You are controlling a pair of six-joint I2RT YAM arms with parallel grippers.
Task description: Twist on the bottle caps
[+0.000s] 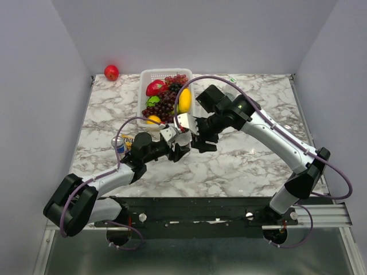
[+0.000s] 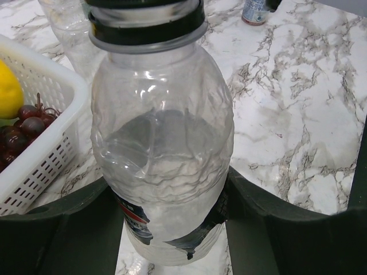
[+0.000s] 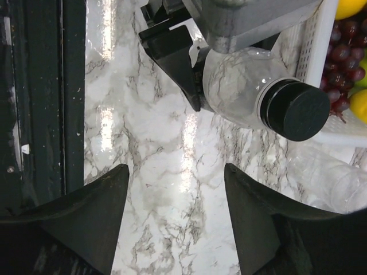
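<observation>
Black cap (image 3: 298,112): sits on the neck of a clear bottle (image 2: 163,149), just off the near wall of the white basket (image 2: 51,143), cap end pointing up. Whether it is threaded home or only resting, I cannot tell. No blue or white-green cap seen in any view.

My left pincer (image 2: 172,197): clamped on the bottle's lower body, one finger on each side, bottle lifted off the table (image 3: 166,143).

My right pincer (image 3: 175,189): fingers apart, nothing between them, hanging on the near side of the basket, a little short of the cap.

Handling, my estimate:
- Cap is small, rigid, light. Its side wall looks finely ribbed, so decent grip for twisting. Take it across the side wall, fingers square to the neck.
- Bottle looks empty, thin-walled, already dented and creased. It will give under squeeze and may turn in my left grip when torque comes on. A hold nearer the stiffer shoulder would resist better.
- Label is partly torn and the plastic glossy, so slip is likely.

Surface: polished marble-pattern table, hard, reflective. A dropped cap would probably roll.

Room: tight. Basket holds grapes and a lemon. A second clear bottle (image 3: 332,177) stands by the basket's right side. A small can (image 2: 255,10) stands apart from the basket, toward the near left.
</observation>
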